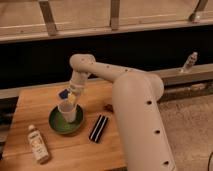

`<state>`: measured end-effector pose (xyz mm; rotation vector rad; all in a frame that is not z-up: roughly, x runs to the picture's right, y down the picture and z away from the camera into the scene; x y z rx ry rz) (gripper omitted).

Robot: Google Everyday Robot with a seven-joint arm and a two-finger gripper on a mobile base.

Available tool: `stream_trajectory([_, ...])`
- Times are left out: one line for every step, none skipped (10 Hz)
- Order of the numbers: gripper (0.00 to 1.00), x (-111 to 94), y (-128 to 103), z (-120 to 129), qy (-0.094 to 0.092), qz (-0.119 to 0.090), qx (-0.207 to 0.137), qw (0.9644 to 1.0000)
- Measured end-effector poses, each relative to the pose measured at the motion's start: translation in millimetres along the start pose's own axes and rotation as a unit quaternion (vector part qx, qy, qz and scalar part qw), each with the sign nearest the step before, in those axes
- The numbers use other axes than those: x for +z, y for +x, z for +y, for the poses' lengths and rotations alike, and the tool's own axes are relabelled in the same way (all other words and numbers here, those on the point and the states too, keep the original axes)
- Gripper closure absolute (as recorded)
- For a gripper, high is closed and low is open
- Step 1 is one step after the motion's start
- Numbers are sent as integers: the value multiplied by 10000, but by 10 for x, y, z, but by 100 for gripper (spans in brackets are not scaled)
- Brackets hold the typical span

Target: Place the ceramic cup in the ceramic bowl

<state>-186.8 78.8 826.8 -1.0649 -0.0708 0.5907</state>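
The ceramic cup (67,112), a small pale tumbler, stands upright inside the ceramic bowl (57,124), a round shallow green dish on the wooden table (30,107). My gripper (72,98) is right above the cup's rim, at the end of the white arm that reaches in from the right. The gripper's tip touches or nearly touches the cup's far rim.
A white bottle with a label (38,144) lies at the table's front left. A dark striped flat object (98,128) lies right of the bowl. A small blue object (63,93) sits behind the gripper. A small bottle (190,62) stands on the ledge at the far right.
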Motion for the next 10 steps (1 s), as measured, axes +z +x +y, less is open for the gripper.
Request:
stream_trajectory([20, -29, 18, -6, -11, -28, 19, 10000])
stream_trajectory([20, -53, 25, -12, -13, -58, 35, 10000])
stream_trajectory([20, -83, 41, -29, -8, -91, 65, 9999])
stream_trajectory([20, -117, 50, -49, 4, -145, 109, 9998])
stream_trajectory([20, -195, 74, -94, 66, -213, 193, 9996])
stream_trajectory([20, -249, 88, -135, 131, -254, 245, 9993])
stream_trajectory([20, -404, 118, -255, 328, -355, 376, 9981])
stream_trajectory([20, -625, 170, -404, 630, -474, 543, 9954])
stream_trajectory([20, -826, 242, -548, 917, -564, 730, 9915])
stream_trajectory([20, -1027, 338, -688, 1194, -668, 952, 9860])
